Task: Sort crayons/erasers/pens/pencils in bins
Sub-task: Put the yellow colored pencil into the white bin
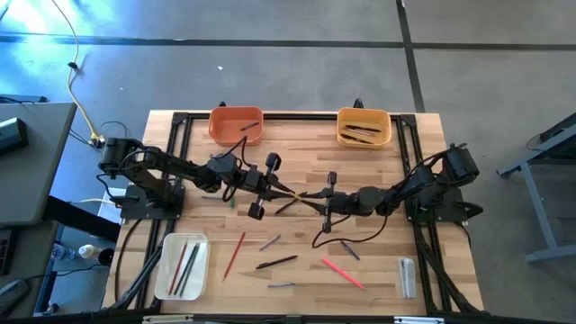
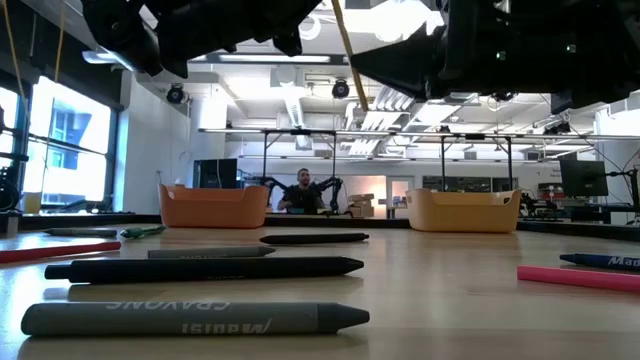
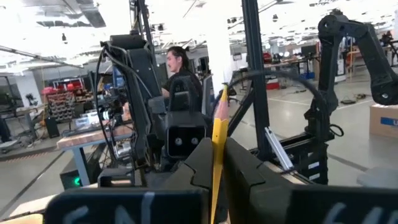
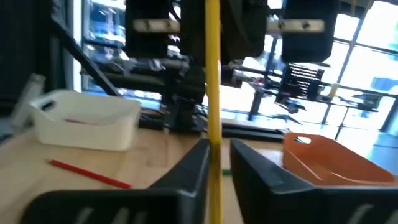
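The yellow pencil [image 4: 213, 93] is suspended above the middle of the worktop [image 1: 378, 180], spanning between both grippers. The right gripper [image 4: 217, 158] is opening at one end; its two fingers [image 4: 193, 165] are loosening from the shaft. The left gripper [image 3: 214, 168] is closed on the other end, where the sharpened tip [image 3: 222, 98] projects past the fingers.

Bins:
- Orange bin [image 1: 236, 125]: far edge, left of centre.
- Yellow-orange bin [image 1: 364, 126]: far edge, right of centre, containing dark pens [image 1: 360, 131].
- White bin [image 1: 182, 265]: near-left corner, containing pencils [image 1: 186, 261].

Loose items on the near half of the worktop:
- Red pencil [image 1: 234, 254], just beside the white bin.
- Black pen [image 1: 276, 262], near centre.
- Pink-red stick [image 1: 343, 273], toward the right.
- Clear-grey block [image 1: 407, 275], near-right corner.

A person [image 3: 180, 68] is seated in the room beyond the table.
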